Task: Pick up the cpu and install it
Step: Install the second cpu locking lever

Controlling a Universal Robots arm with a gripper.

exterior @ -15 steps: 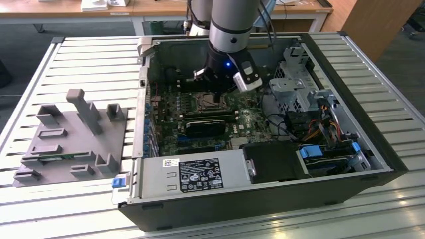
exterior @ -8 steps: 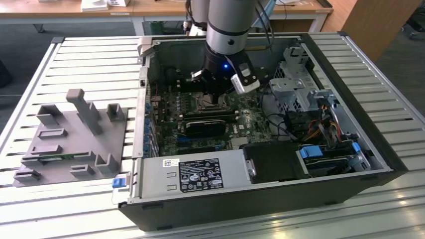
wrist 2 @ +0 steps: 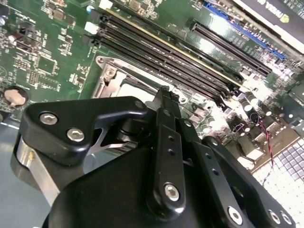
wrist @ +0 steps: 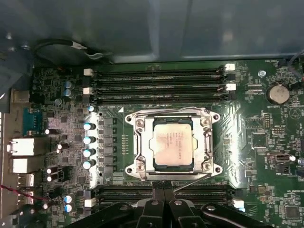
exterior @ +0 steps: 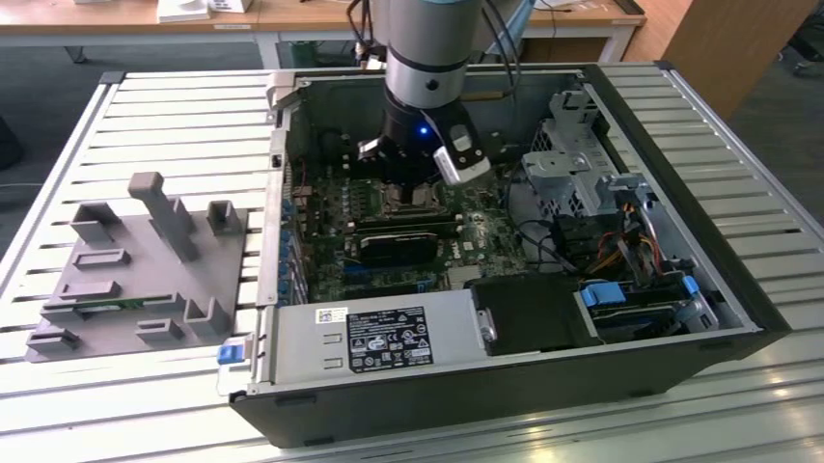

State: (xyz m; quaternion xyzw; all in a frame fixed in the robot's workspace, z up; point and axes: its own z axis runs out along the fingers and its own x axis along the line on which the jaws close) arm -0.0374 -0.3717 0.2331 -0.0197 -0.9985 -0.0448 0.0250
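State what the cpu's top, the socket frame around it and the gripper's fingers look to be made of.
The cpu: top looks like dull silver metal, softly reflective. The socket frame: seemingly bright bare steel, glinting at its corner screws. The gripper fingers: matte black, probably anodised metal or hard plastic; unclear which.

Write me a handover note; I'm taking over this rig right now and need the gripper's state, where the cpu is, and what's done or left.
Gripper: fingers together, holding nothing, just above the motherboard inside the case.
Cpu: lying flat in the socket, square within its metal frame.
Done: cpu picked and placed in the socket, judging by how it sits.
Left: the pictures don't show whether the socket is latched; check this.
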